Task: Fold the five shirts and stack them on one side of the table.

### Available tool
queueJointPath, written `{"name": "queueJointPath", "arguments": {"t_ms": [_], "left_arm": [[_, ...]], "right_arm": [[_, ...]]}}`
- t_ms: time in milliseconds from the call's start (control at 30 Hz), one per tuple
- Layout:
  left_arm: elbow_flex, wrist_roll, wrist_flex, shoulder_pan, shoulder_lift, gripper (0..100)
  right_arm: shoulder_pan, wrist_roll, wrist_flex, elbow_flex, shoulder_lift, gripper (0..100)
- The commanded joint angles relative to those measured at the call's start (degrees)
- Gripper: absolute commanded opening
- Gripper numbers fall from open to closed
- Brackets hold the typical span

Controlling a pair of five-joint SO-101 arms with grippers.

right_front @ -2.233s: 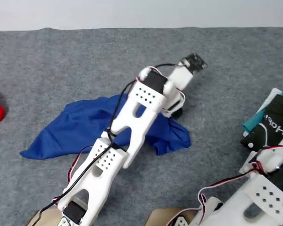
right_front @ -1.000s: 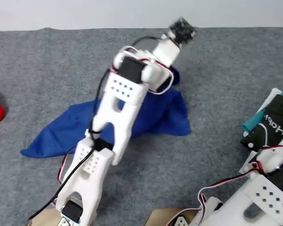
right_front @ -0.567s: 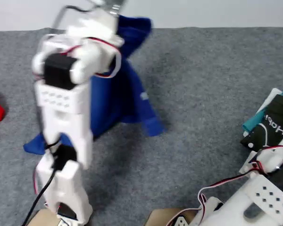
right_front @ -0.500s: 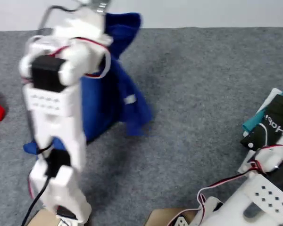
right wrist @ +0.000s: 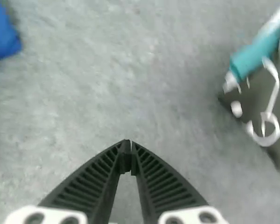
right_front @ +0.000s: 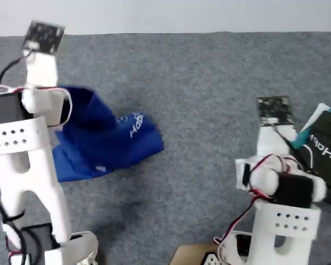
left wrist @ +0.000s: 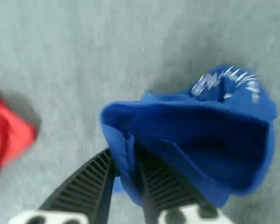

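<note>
**A:** Where is the blue shirt (right_front: 107,143) at this moment, and which arm has it?

**B:** It is on the 9 o'clock side of the surface (right_front: 209,83), in a loose bunch. The left gripper (left wrist: 126,156) is clamped on a fold at the shirt's edge. That end is raised, and the rest lies on the surface. The right gripper (right wrist: 126,158) has its jaws pressed together with nothing between them. It is over bare surface near 4 o'clock, well apart from the shirt.

**A:** What could go wrong from here?

**B:** I think the hold is thin, because only a narrow strip of cloth is pinched, so a quick pull may let it slip out. The shirt is also doubled over itself. If it is laid down like this, I expect the fold will come out crooked. One arm alone can hardly spread it. A red cloth (left wrist: 7,135), probably another shirt, lies near, and dragging the blue one could catch it. The black shirt (right_front: 326,148) and the teal shirt (right wrist: 256,49) are stacked at the 3 o'clock edge, just beside the right arm, so a careless swing might disturb them.

**A:** And which way does the blue shirt point?

**B:** Its long axis runs roughly from 10 o'clock to 4 o'clock. The held end is at 10, and the end with the white print points toward 4.
</note>
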Motion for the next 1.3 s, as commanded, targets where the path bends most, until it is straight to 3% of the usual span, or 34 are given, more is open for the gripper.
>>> {"name": "queueJointPath", "arguments": {"t_ms": [0, 367, 733, 1000, 1267], "left_arm": [[6.20, -0.26, -4.13, -5.10, -2.55, 0], [30.46, -3.96, -21.01, -26.37, -2.55, 0], [40.75, -7.21, -22.59, -46.33, -2.55, 0], [40.92, -7.12, -23.65, -49.05, -2.55, 0], [41.36, -6.77, -23.74, -49.05, -2.46, 0]], "right_arm": [[-4.44, 0.70, -1.80, -0.44, 2.95, 1.0], [-17.54, 3.78, -2.33, -0.88, 13.76, 1.0], [-28.62, 3.87, -8.13, -2.90, 21.76, 1.0], [-40.04, 4.48, -7.60, -18.29, 37.58, 1.1], [-50.86, 20.66, -7.60, -29.71, 55.87, 2.0]]}}
